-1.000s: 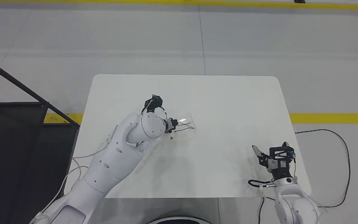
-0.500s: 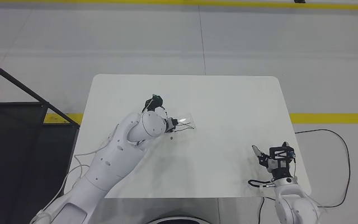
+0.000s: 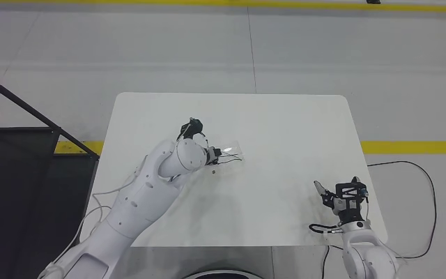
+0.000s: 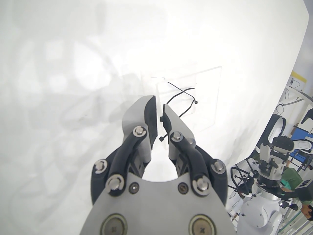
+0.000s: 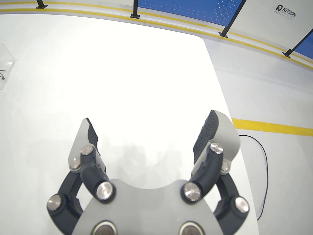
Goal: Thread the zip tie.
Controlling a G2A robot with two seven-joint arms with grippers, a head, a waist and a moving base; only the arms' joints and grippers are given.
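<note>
Pinching a thin black plastic zip tie [image 4: 182, 91] between the almost-closed pads of the left gripper [image 4: 159, 101], just over a clear flat plastic tray [image 4: 216, 91] near the middle of the white rounded table [image 3: 293, 125]. Seems to grip it at one end, with a small dark nub between the pads that is probably the locking head, though too small to be sure. Leaves the free strap arcing forward above the tray, crossing either a second strand or its own loop; cannot tell which. Hovers with the right gripper [image 5: 151, 125] spread wide and empty over the near right corner of the table, well apart from the tie. Judged very light, springy and slick: bends easily along its length yet pushes back, so likely to flick or twist when held far from the working end. Best taken close behind the pointed tip with the free gripper, while pinching close to the head with the other, leaving little loose strap to wobble when aiming at the tiny slot. Better gripped with the flat of the strap across the pads, not its edge, to stop it rolling. Could slip from a loose pinch, or skid on the smooth tray if pressed from above.
</note>
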